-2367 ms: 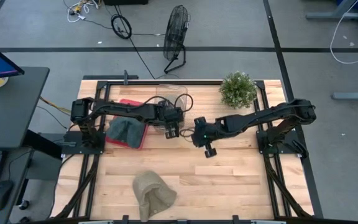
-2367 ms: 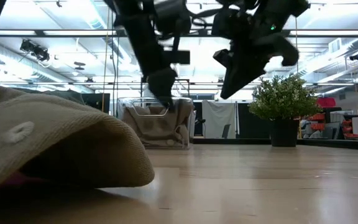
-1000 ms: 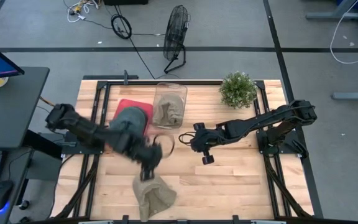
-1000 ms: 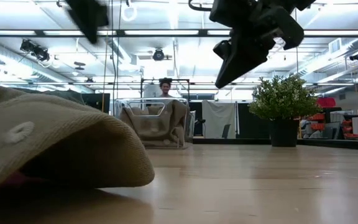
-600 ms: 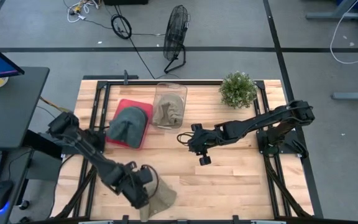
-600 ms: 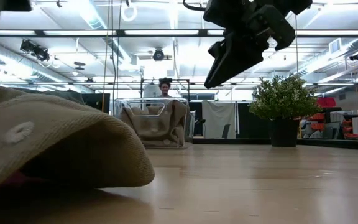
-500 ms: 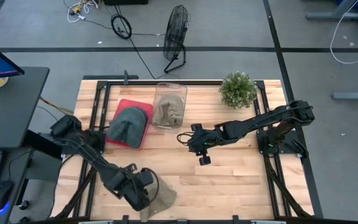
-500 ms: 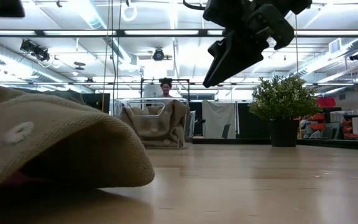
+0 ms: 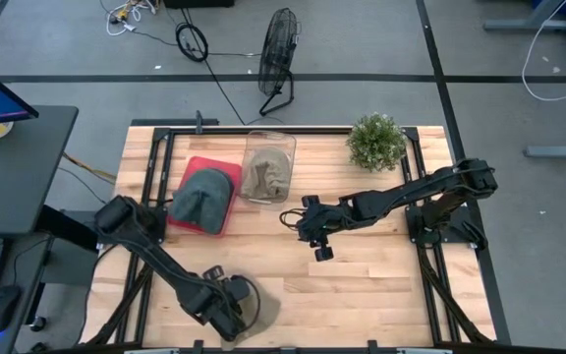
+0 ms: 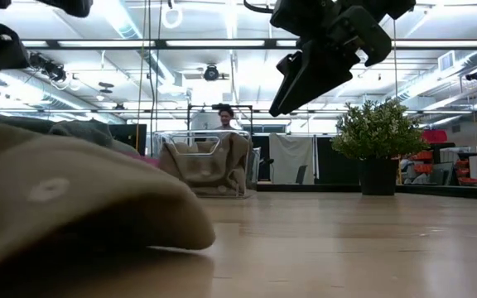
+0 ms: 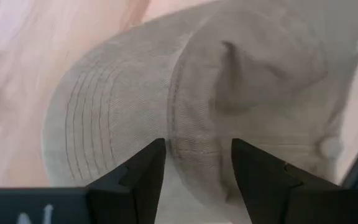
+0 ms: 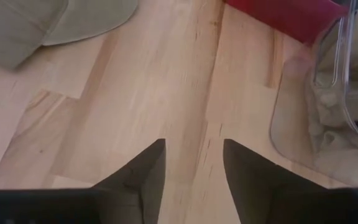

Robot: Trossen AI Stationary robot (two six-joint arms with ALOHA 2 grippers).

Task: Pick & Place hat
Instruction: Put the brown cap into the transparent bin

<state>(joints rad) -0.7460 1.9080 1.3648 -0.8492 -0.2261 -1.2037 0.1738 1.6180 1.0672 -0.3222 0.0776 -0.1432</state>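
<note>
Left claw (image 11: 192,163) hangs spread right over the floppy tan cloth baseball cap (image 11: 229,93), which lies at the wooden desk's (image 9: 381,285) near edge. It looks soft and light (it'll crumple), so pinch the crown fold. Right claw (image 12: 191,163) hovers spread mid-desk.

Two dark, near-black jointed arms, segmented links with bulky rounded joints. Left arm (image 9: 155,258) enters from left of high frame; right arm (image 9: 401,195) from right, on a black frame mount. Dark cable loops beside the wrists. Wrist views: left gripper (image 11: 194,163) and right gripper (image 12: 191,162) fingers matte black, wedge-shaped, tapering.
</note>
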